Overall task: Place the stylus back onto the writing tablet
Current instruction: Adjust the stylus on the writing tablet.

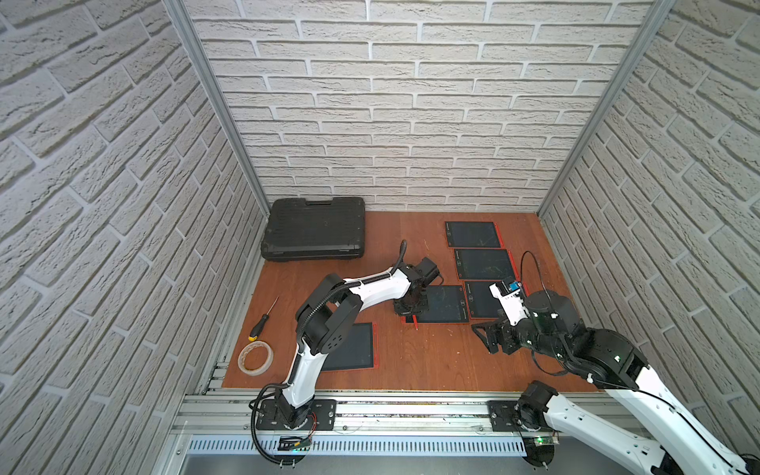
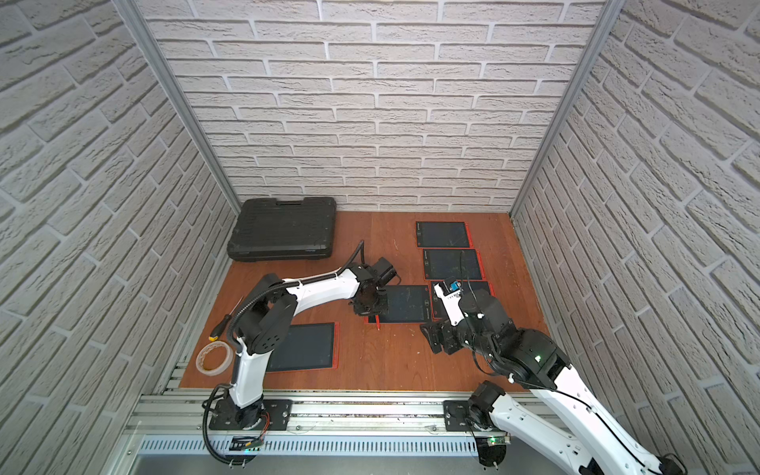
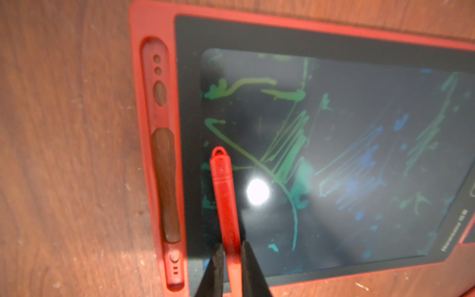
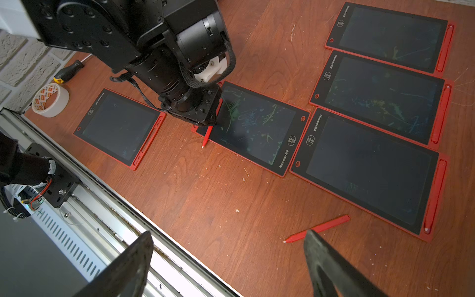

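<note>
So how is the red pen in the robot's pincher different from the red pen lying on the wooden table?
The gripped red plastic stylus is pinched by the left gripper; the loose red plastic stylus is touched by nothing, with the open right gripper nearby. The gripped one is over the scribbled red-framed writing tablet; the loose one lies flat on the brown wooden table. Both are slim, red and pointed.

Bright, even overhead light fills both top views; the white brick-pattern walls (image 1: pixel 411 103) look straight at the edges. My left wrist view is soft: a round white glare spot burns on the dark screen of the red-framed writing tablet (image 3: pixel 359 115), and my black left fingers (image 3: pixel 253 272) and the red plastic stylus (image 3: pixel 225 195) blur. My right fingers (image 4: pixel 128 267) are out of focus too.
</note>
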`<action>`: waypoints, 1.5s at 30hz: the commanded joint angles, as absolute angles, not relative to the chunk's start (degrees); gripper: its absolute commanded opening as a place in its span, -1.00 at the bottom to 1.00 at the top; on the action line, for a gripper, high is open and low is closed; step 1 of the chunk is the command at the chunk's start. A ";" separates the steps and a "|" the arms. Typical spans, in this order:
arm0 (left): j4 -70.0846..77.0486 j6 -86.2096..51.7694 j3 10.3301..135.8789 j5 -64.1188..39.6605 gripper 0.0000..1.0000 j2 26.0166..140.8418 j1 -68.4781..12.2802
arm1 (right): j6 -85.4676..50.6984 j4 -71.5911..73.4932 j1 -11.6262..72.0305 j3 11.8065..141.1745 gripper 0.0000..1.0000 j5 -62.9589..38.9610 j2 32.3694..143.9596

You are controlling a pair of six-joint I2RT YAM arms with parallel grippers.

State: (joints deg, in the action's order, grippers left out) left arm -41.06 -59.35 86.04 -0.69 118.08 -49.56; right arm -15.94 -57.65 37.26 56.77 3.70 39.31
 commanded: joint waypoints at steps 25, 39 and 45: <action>-46.00 -54.87 83.41 2.97 -0.73 114.07 -45.74 | -16.68 -55.51 37.49 55.99 0.80 5.36 38.87; -47.03 -52.45 84.27 3.82 -0.73 113.18 -43.59 | -16.78 -55.55 37.46 55.99 0.80 5.54 38.93; -46.09 -51.94 84.60 1.60 -0.55 113.37 -43.87 | -16.79 -55.47 37.44 55.90 0.80 5.56 38.87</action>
State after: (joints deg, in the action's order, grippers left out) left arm -45.21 -52.75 84.03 2.63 114.91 -43.83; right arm -16.10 -57.63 37.26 56.60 4.93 39.31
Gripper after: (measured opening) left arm 0.221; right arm 0.899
